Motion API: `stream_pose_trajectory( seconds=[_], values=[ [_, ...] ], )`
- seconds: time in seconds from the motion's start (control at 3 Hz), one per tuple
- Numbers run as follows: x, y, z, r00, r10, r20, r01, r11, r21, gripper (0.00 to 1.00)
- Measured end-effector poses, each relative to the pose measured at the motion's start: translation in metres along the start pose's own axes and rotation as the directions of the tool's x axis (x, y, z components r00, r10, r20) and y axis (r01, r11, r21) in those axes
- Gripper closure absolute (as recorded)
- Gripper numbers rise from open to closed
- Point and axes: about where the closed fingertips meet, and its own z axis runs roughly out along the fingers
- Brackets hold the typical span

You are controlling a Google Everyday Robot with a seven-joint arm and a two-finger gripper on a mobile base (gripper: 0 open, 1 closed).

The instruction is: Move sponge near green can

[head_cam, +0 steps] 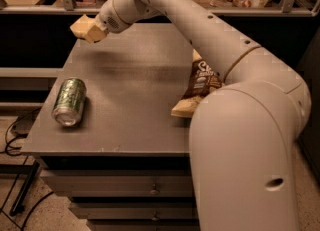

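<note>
Sponge (81, 24) and tool (93, 33) are sitting together in the upper left of the frame, held up in the air over the far left corner of the desk (131, 77). We are seeing the tool clamped on the sponge, whose pale yellow block is sticking out to the left of the arm's rounded wrist. The sponge is touching nothing else, and a soft shadow is lying on the desk just below and to the right of it.

The arm (210, 40) is reaching from the big white body in the lower right of the frame, across the upper middle, to that far corner.

The green can (69, 101) is lying on its side near the left edge of the desk, in the left middle of the frame. Its silver end is facing the lower edge of the frame. It is lying well apart from the sponge, lower in the frame, with bare desk between them.

We are also seeing a yellow-and-brown chip bag (199, 86) lying on the right part of the desk, right of centre in the frame. The arm is covering its right side, and the white body is hiding its lower corner.

Drawers (115, 187) are showing under the desk top along the bottom of the frame, and dark cables (15, 140) are trailing on the floor at the lower left.
</note>
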Motion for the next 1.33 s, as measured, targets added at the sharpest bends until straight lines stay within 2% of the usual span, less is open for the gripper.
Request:
stream_pose_trajectory(
  seconds=[0.33, 0.67, 1.0, 1.33],
  values=[
    [0.019, 0.036, -0.002, 1.0, 0.019, 0.01, -0.018, 0.9964, -0.082, 1.0],
    [0.032, 0.071, -0.008, 0.999, 0.033, 0.028, -0.028, 0.9888, -0.147, 1.0],
    [0.043, 0.102, -0.014, 0.998, 0.043, 0.042, -0.034, 0.9793, -0.199, 0.82],
    [0.052, 0.12, -0.025, 0.997, 0.054, 0.048, -0.043, 0.9766, -0.211, 0.59]
  ],
)
